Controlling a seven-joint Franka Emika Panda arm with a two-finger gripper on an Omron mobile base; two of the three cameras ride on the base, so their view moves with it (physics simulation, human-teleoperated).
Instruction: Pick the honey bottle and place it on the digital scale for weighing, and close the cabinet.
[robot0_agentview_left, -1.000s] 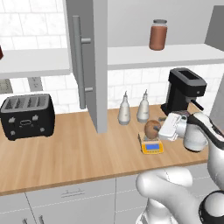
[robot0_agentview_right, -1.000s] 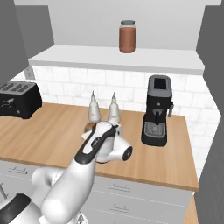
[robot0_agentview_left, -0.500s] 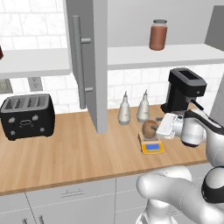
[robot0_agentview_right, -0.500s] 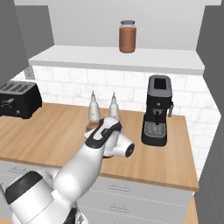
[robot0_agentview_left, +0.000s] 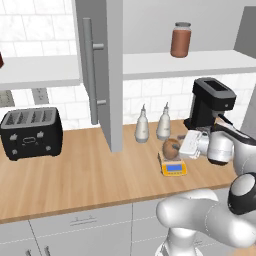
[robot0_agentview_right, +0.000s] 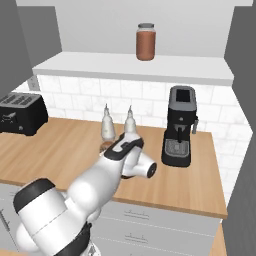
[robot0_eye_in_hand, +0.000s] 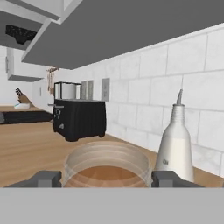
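The tan-brown honey bottle (robot0_agentview_left: 170, 148) is held in my gripper just over the yellow-orange digital scale (robot0_agentview_left: 174, 169) on the wooden counter. My gripper (robot0_agentview_left: 179, 146) reaches it from the right, level with it. In the hand view the honey bottle (robot0_eye_in_hand: 106, 168) lies between the two fingertips (robot0_eye_in_hand: 43, 179), which stand wide apart at its sides; the gripper is closed on it. The grey cabinet stands open, its door (robot0_agentview_left: 109, 75) swung out toward me with a bar handle (robot0_agentview_left: 89, 70), and the pale shelf (robot0_agentview_left: 200, 62) is exposed.
Two whitish pointed bottles (robot0_agentview_left: 142, 126) (robot0_agentview_left: 163, 122) stand just behind the scale. A black coffee machine (robot0_agentview_left: 209, 104) is right behind my hand. A black toaster (robot0_agentview_left: 31, 132) sits far left. A reddish-brown jar (robot0_agentview_left: 181, 40) stands on the shelf.
The bottle has moved slightly left with my hand, held over the scale. My hand has held close beside it while the forearm and elbow swung outward to the right.
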